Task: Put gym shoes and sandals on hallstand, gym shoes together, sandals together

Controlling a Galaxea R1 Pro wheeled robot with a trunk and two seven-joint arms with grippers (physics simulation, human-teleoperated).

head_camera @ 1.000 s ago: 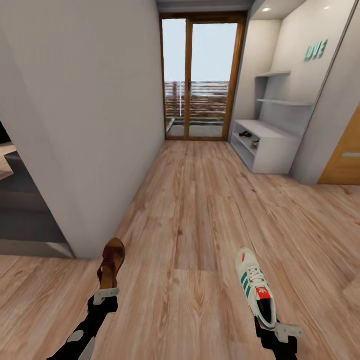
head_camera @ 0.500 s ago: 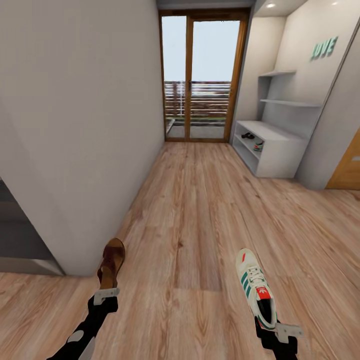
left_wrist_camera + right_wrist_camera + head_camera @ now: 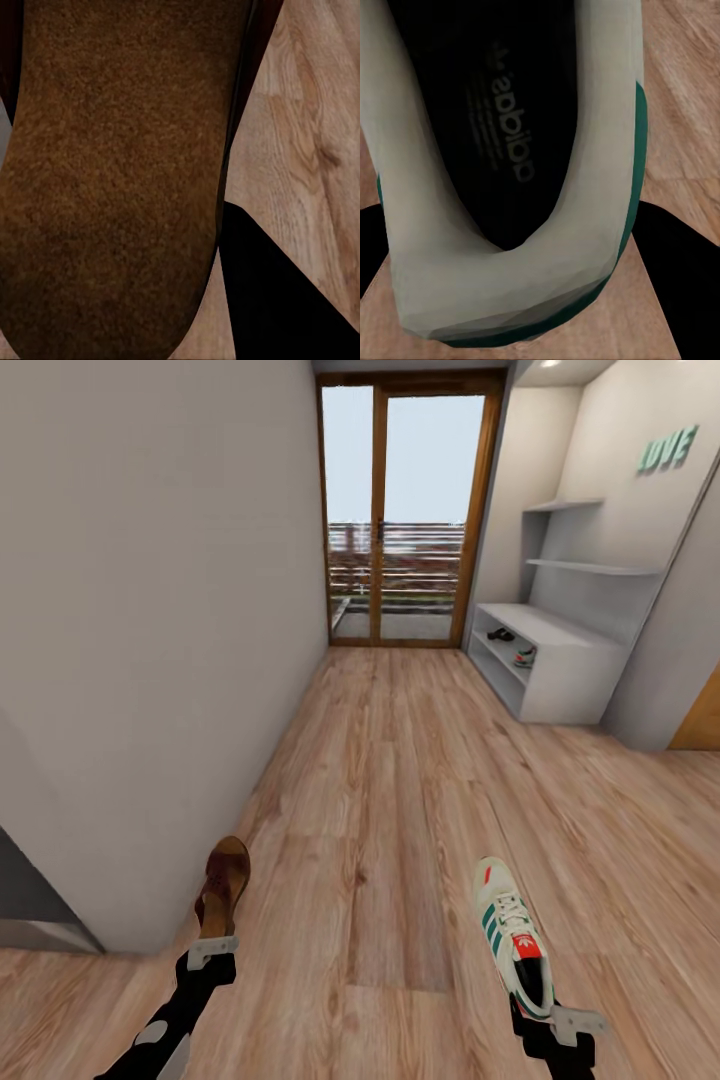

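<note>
Left hand (image 3: 212, 952) grips a sandal (image 3: 224, 885) by its heel; right hand (image 3: 560, 1022) clamps a gym shoe (image 3: 512, 937). Another sandal (image 3: 501, 634) and gym shoe (image 3: 524, 656) sit in the hallstand (image 3: 570, 680), far down the corridor floor (image 3: 400, 780). I'd judge it about half done.

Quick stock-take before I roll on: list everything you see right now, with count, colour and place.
sandal: 1, dark brown with tan footbed, held out ahead in the left gripper
gym shoe: 1, white with green stripes and red tongue, held in the right gripper
shoes on the rack: 2, one dark, one light with red and green, on its low open shelf
hallstand: 1, pale grey-white, against the right wall ahead
glass door: 1, wood-framed, at the corridor's end
corridor floor: light brown planks
left gripper: 1, grey, shut on the sandal's heel
right gripper: 1, grey, shut on the gym shoe's heel
</note>
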